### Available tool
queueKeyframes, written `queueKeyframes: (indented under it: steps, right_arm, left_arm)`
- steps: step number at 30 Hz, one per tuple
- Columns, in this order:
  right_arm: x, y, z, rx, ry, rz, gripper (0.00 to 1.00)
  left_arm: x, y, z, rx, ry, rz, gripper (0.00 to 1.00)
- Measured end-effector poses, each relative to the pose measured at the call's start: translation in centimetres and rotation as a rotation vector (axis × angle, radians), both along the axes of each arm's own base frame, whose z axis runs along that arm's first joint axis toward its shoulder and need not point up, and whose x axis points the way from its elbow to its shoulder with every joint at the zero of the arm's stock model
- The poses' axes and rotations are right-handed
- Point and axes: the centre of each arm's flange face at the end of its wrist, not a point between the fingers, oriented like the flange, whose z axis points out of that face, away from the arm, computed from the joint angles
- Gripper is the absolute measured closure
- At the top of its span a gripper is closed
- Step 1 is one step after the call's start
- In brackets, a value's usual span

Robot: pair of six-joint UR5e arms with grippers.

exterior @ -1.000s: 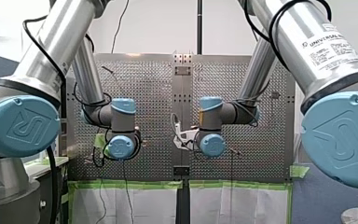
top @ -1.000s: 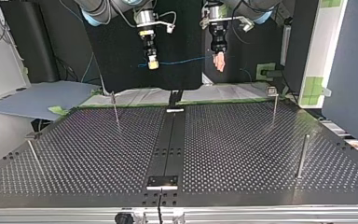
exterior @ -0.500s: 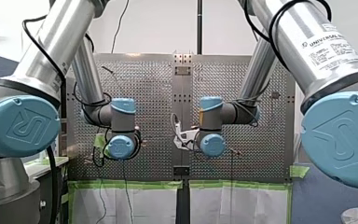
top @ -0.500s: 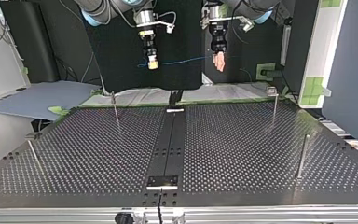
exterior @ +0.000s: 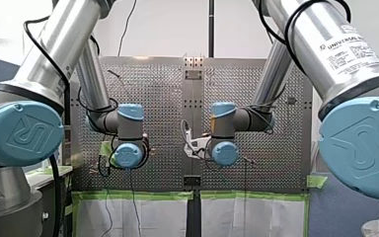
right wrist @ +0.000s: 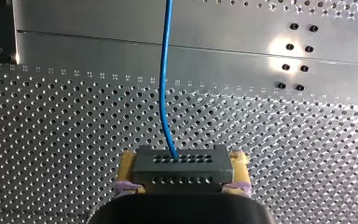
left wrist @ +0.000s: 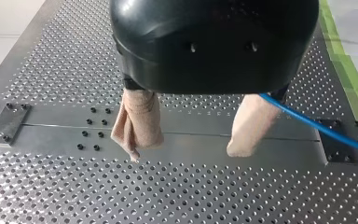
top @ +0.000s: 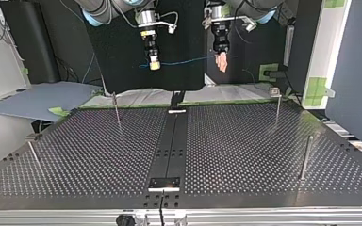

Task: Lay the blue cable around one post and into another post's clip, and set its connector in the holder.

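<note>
Two UR5e arms hang above the far edge of the perforated worktop (top: pixel 245 141), with a blue cable (top: pixel 184 61) strung between them in the top view. The right end effector (right wrist: pixel 182 171) has its yellow pads (right wrist: pixel 128 164) clamped on the cable's black connector (right wrist: pixel 179 161) and holds it in the air above the worktop. The cable leaves the connector's face and runs straight ahead over the central metal strip (right wrist: pixel 98 49). The left end effector (left wrist: pixel 186 151) stands wide, its beige-padded fingers (left wrist: pixel 137 123) well apart. The cable comes out from under the gripper's body, passes in front of one finger and trails away to the side; whether it touches that finger cannot be told. Four thin posts (top: pixel 116 109) stand upright on the worktop, well apart from both end effectors and from the cable.
</note>
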Motion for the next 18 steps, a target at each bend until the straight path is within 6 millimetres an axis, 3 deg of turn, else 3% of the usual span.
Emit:
queueKeyframes:
  steps: [11,18]
  right_arm:
    - [-2.1,1.5,-1.0,0.114,0.013,-0.002,1.00]
    - [-2.3,1.7,-1.1,0.134,0.022,-0.004,1.00]
  left_arm:
    - [-4.0,-0.4,0.6,-0.048,0.057,-0.009,0.00]
    - [-4.5,-0.4,0.5,-0.044,0.077,-0.012,0.00]
